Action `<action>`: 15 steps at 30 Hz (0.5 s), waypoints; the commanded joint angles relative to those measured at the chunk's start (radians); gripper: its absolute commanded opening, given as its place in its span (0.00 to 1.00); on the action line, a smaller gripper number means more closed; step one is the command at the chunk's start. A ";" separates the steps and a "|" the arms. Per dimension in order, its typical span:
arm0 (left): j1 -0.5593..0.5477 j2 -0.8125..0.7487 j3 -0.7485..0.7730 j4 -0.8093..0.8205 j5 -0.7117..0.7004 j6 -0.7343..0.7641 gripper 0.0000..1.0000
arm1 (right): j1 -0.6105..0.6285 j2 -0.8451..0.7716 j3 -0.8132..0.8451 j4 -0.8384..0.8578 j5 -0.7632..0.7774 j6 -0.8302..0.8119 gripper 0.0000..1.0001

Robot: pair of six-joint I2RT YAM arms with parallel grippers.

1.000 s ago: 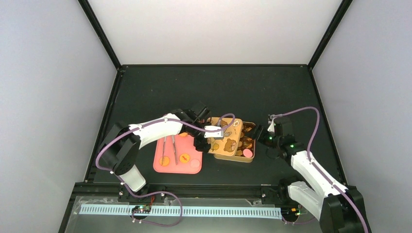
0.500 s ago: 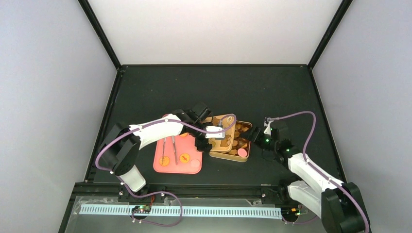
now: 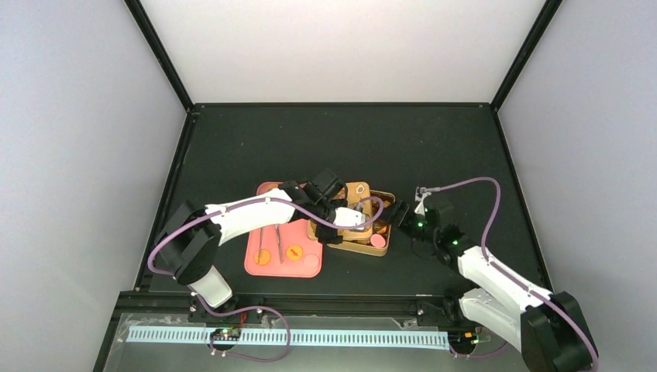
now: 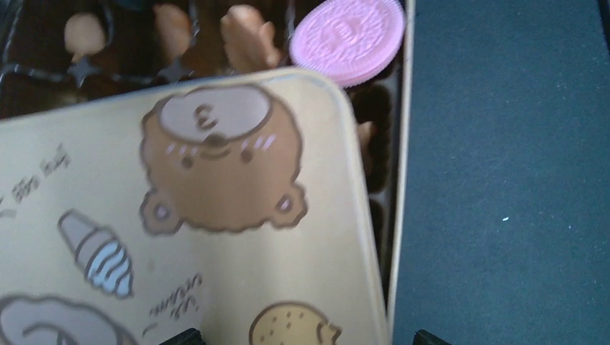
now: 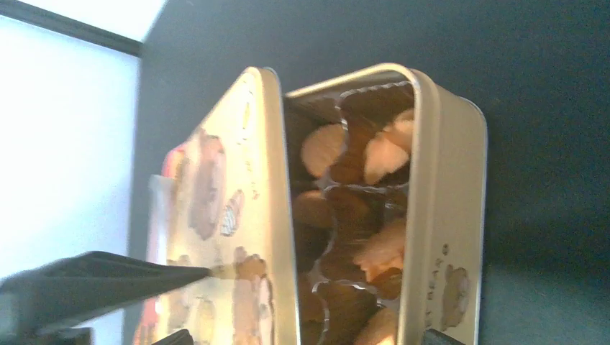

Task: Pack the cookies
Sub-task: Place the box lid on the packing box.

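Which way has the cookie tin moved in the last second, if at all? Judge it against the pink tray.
Yes. The tin has slid left, toward the pink tray, which has stayed where it was.

You see the bear-printed lid [image 4: 216, 215] filling the left and centre, lying over the open tin [image 4: 401, 144]. A pink cookie [image 4: 348, 32] sits at the top, with dark table [image 4: 503, 180] on the right.

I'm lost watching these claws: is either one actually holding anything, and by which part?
Cannot tell. The left gripper straddles the lid at its edge; the right gripper frames the tin at one end; no grip shows.
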 commanded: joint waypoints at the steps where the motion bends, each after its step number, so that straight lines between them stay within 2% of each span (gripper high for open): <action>1: -0.032 -0.018 -0.023 0.020 -0.019 0.062 0.76 | 0.010 -0.096 -0.014 0.155 -0.019 0.084 0.85; 4: -0.045 -0.015 -0.031 0.019 -0.025 0.079 0.75 | 0.010 -0.071 -0.001 0.146 -0.027 0.071 0.86; 8: -0.062 -0.010 -0.042 0.021 -0.031 0.099 0.74 | 0.012 0.015 0.072 0.009 0.002 -0.013 0.87; 15: -0.075 -0.008 -0.042 0.025 -0.026 0.096 0.73 | 0.093 0.150 0.200 -0.106 0.160 -0.135 0.89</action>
